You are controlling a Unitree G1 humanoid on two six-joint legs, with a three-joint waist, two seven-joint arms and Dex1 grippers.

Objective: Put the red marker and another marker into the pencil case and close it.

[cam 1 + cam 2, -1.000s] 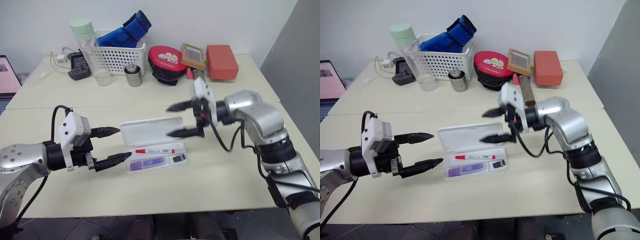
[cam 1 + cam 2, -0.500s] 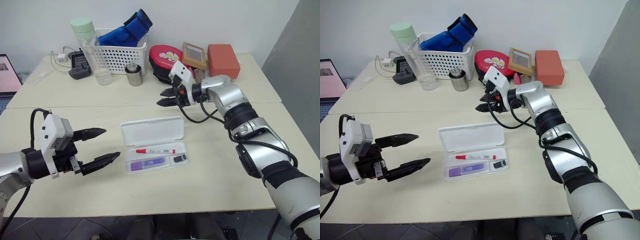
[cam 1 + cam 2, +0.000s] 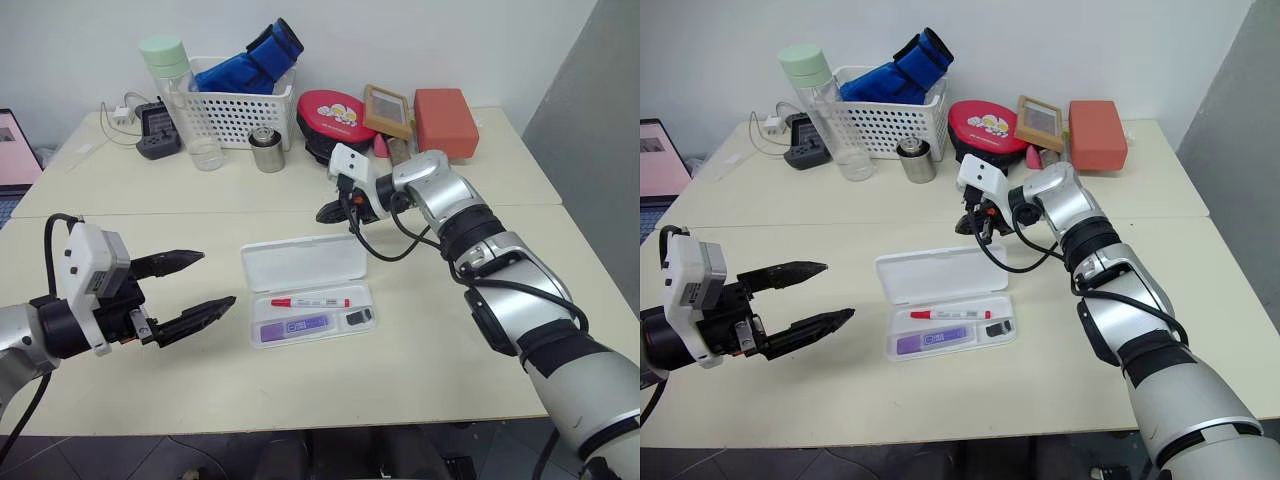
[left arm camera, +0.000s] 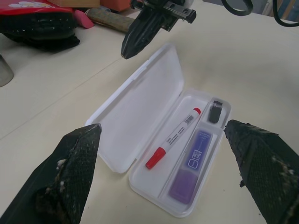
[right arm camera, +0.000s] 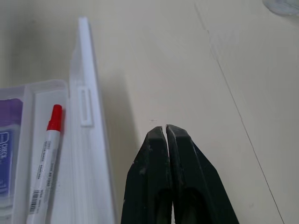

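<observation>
white pencil case (image 3: 308, 290) lies open on the table (image 3: 430, 350), both markers inside

red marker (image 3: 310, 301) and purple marker (image 3: 292, 326) rest in its tray. left gripper (image 3: 195, 286) is spread wide beside it; right gripper (image 3: 327, 213) is pressed together, empty, behind the lid.

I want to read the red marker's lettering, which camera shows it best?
The left wrist view: the red marker lies whole and large in the pencil case. The head views show it small; the right wrist view cuts it off.

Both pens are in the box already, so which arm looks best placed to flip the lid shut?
Probably the right: its shut tool sits just behind the open lid of the pencil case, ready to push it over. The left tool hangs open, off to the side.
</observation>
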